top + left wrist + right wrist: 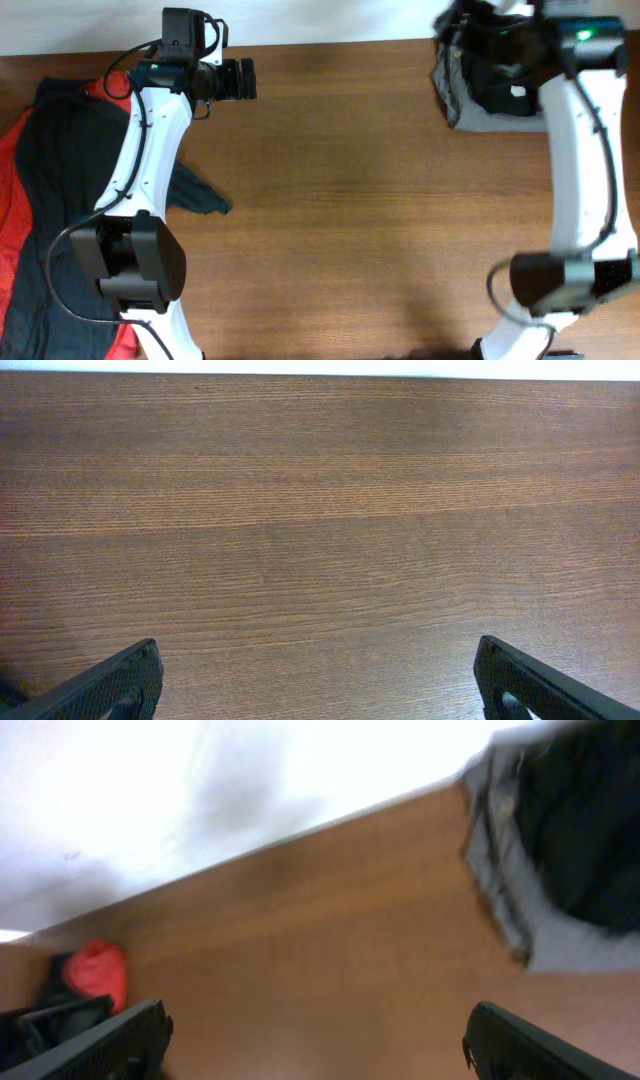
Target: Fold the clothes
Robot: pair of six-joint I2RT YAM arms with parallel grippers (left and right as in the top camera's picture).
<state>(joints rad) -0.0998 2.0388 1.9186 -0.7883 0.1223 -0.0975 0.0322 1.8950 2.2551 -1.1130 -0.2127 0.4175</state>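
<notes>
L gripper (315,685) is wide open w/ nothing in it and hovers over the bare table (320,510). R gripper (315,1045) is also wide open & empty, up by the folded stack (470,108) at the far-right corner; its wrist cam is blurry. The unfolded pile, a dark garment (60,170) on a red cloth (10,230), sits at the left edge, partly under the L arm.

Prob step: fetch the next piece. To do it well:
- L goes to the garment's loose corner (205,200).
- Pinch one layer only, then drag it to table ctr.
- Spread it flat w/ R helping.
- R lifts clear first so it doesn't snag the stack.
</notes>
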